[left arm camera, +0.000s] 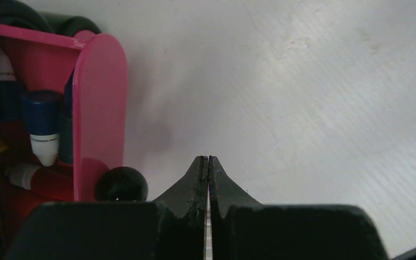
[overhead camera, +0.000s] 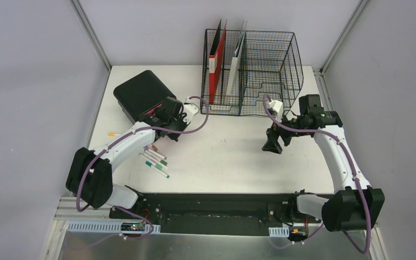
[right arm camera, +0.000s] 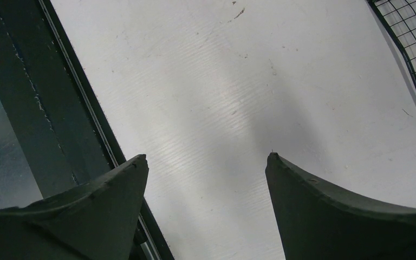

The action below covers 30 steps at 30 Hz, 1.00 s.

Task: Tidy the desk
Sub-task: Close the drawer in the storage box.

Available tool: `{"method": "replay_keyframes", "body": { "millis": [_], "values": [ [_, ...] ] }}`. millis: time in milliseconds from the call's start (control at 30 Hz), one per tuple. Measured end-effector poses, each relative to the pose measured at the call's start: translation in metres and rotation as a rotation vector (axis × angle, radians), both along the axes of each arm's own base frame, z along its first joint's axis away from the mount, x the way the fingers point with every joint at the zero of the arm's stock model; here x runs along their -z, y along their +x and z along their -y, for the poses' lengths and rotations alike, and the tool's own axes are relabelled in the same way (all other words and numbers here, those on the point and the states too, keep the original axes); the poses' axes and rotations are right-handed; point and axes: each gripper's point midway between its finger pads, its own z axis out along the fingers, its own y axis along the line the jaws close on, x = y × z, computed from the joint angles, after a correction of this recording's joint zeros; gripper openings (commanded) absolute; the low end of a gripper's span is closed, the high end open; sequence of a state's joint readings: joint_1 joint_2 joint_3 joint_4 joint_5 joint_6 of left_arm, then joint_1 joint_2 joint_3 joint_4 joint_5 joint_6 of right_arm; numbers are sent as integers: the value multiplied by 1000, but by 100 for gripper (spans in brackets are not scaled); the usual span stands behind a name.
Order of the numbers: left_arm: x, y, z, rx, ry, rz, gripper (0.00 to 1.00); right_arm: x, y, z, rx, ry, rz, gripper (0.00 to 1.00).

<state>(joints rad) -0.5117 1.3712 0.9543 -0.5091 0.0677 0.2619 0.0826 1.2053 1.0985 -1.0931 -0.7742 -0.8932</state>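
Note:
The white desk [overhead camera: 227, 157] carries several loose markers [overhead camera: 156, 160] near its left front. A black box [overhead camera: 140, 93] sits at the back left. In the left wrist view a pink case [left arm camera: 100, 108] holds blue-capped markers [left arm camera: 42, 116], with a black knob [left arm camera: 121, 184] at its foot. My left gripper [overhead camera: 169, 132] hangs just in front of the box. Its fingers [left arm camera: 208, 162] are shut with nothing between them, over bare desk [left arm camera: 303, 81]. My right gripper [overhead camera: 272, 145] stands open [right arm camera: 206, 157] above the desk [right arm camera: 222, 81] right of centre and holds nothing.
A black wire-mesh rack [overhead camera: 271, 70] stands at the back centre with a red folder [overhead camera: 215, 65] and grey-white folders [overhead camera: 236, 62] upright in it. Its corner [right arm camera: 411, 43] shows in the right wrist view. A yellow-tipped pen [overhead camera: 114, 134] lies by the left edge. Grey walls surround the desk.

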Motion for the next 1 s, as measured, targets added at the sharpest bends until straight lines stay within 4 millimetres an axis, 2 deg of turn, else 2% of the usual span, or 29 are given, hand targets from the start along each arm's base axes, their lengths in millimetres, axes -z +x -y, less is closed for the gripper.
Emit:
{"method": "replay_keyframes", "body": {
  "millis": [167, 400, 600, 833, 1000],
  "values": [
    [17, 8, -20, -55, 127, -8, 0, 0, 0, 0, -1, 0, 1, 83],
    [16, 16, -30, -97, 222, 31, 0, 0, 0, 0, -3, -1, 3, 83],
    [13, 26, -46, -176, 302, 72, 31, 0, 0, 0, -3, -1, 3, 83],
    [11, 32, -57, -234, 363, 101, 53, 0, 0, 0, -3, -1, 3, 84],
    [11, 32, -59, -238, 374, 102, 61, 0, 0, 0, -4, -1, 4, 84]
  ]
}}
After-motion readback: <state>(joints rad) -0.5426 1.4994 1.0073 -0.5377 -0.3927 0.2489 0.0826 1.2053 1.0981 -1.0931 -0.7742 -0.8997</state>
